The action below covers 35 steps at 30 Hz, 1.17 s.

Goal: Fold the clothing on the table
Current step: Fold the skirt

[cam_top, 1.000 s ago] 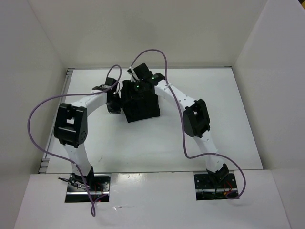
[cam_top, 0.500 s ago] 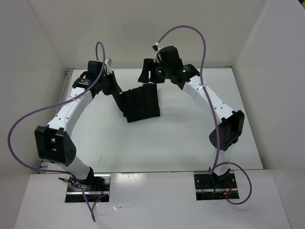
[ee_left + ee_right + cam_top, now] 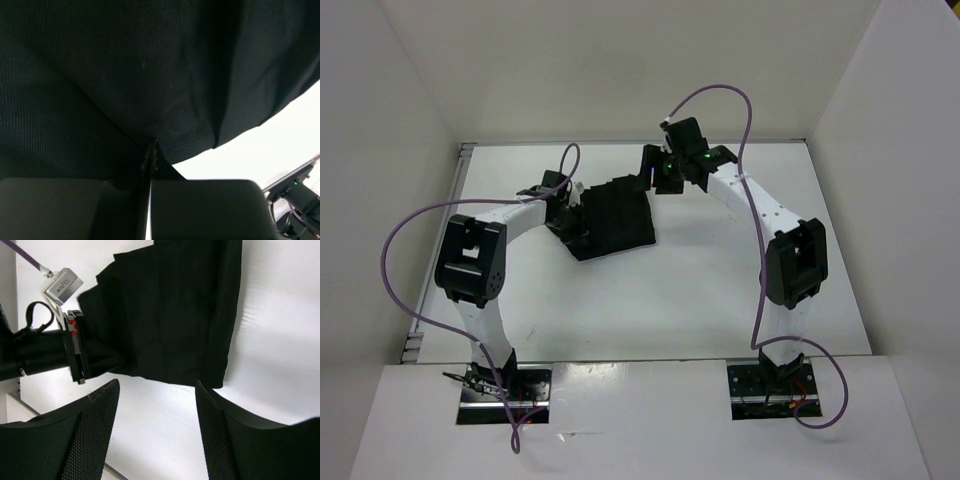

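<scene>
Clothing (image 3: pixel 613 218): black, pleated, lying on the far middle of the white tabletop (image 3: pixel 650 300), a little left of centre, between my two arms.

Left fingers (image 3: pixel 567 210): clenched on a pinch of the cloth at its left edge. My left wrist view shows creases running together into the closed tips, with fabric filling almost the whole view.

Right fingers (image 3: pixel 653 172): released and spread wide, above the far right corner of the garment. My right wrist view shows only bare tabletop between them, and nothing is held.

Progress (judged): the garment is already a compact, roughly rectangular stack of layers, so most of the folding appears done. The left side looks bunched and not flat where I hold it. What remains is probably to lay that flap down, let go, and square the stack.

Edges: the near and right edges run fairly straight in my right wrist view. The far left corner is stepped, with layers out of line.

Open room: broad bare tabletop lies toward the arm bases and to the right of the cloth. The walls (image 3: pixel 420 150) close in at the far side and the left, so the freest direction for any move is toward me.
</scene>
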Tool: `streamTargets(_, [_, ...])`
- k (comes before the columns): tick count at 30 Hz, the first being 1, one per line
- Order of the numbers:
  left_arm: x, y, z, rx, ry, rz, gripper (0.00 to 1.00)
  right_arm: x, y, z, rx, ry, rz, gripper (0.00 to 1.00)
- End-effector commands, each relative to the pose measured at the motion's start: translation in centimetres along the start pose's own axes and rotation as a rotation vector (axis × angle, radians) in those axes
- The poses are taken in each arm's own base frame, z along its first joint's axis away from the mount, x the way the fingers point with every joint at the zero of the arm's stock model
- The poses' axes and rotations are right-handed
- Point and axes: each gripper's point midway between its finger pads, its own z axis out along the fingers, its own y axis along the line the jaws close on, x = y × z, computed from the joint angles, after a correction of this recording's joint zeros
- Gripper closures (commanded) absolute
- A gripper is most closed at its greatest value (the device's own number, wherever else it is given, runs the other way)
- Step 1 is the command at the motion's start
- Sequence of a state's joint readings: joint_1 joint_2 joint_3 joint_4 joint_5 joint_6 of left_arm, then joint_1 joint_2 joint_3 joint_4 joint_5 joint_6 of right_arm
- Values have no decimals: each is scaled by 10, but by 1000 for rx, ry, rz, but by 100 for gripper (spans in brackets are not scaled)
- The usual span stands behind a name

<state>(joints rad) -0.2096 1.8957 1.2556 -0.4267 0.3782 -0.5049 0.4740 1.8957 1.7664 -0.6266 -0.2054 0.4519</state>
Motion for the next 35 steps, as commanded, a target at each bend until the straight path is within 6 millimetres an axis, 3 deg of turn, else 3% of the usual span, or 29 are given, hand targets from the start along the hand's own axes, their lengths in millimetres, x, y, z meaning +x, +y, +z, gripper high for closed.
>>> streamTargets(1, [-9,3,4,-6,-36,1,100,-24,9,-25,-38,-96,-10,33])
streamTargets(3, [-5,4,7,-4,-15,-6,100,-24,10,-29,-38,-96,-10,33])
streamTargets(4, [-16,-6,1,19,-33,5,100,-29,9,-35,-38,-111,-6,33])
streamTargets(7, [-40,-41,-40,88,-128,57,99,-33,16,-52,-78,-126,-9,33])
streamTargets(8, [-53,-62,-73,119,-196,91,94,-37,16,-59,-88,-140,-7,33])
streamTargets(10, [-66,-78,-105,126,-275,133,77,-38,13,-77,-106,-167,14,31])
streamTargets(11, [-71,-80,-121,129,-312,147,58,-43,4,-85,-99,-196,34,31])
streamTargets(12, [-72,-85,-144,140,-357,167,49,-46,0,-92,-100,-224,47,30])
streamTargets(13, [-75,-80,-154,128,-387,157,47,-36,-10,-102,-86,-224,80,28])
streamTargets(14, [-69,-82,-168,124,-411,163,45,-39,-28,-109,-61,-250,104,28])
streamTargets(15, [-65,-71,-167,98,-412,155,42,-24,-45,-106,-31,-224,129,28])
streamTargets(16, [-61,-61,-168,55,-420,141,41,-21,-49,-119,-26,-246,135,28])
streamTargets(17, [-55,-60,-176,47,-441,143,41,-19,-65,-125,0,-258,159,28])
streamTargets(18, [-49,-56,-175,39,-438,124,41,-2,-81,-121,29,-228,186,27])
streamTargets(20, [-30,-44,-171,20,-440,95,41,10,-91,-132,31,-232,200,27])
streamTargets(21, [-25,-38,-170,19,-441,67,41,26,-111,-129,60,-204,240,27])
streamTargets(22, [-20,-39,-174,32,-465,68,41,34,-118,-130,64,-196,258,27])
streamTargets(23, [-6,-25,-162,6,-431,40,41,40,-119,-135,45,-192,278,27])
streamTargets(24, [-3,-21,-159,-2,-434,23,41,55,-134,-132,63,-166,318,27])
streamTargets(26, [8,-15,-154,-8,-416,7,38,72,-141,-132,47,-135,354,27])
streamTargets(29, [20,-4,-140,-22,-380,-28,38,81,-155,-135,53,-125,404,27])
streamTargets(35, [14,-8,-139,-9,-379,-34,36,88,-155,-133,32,-94,415,27])
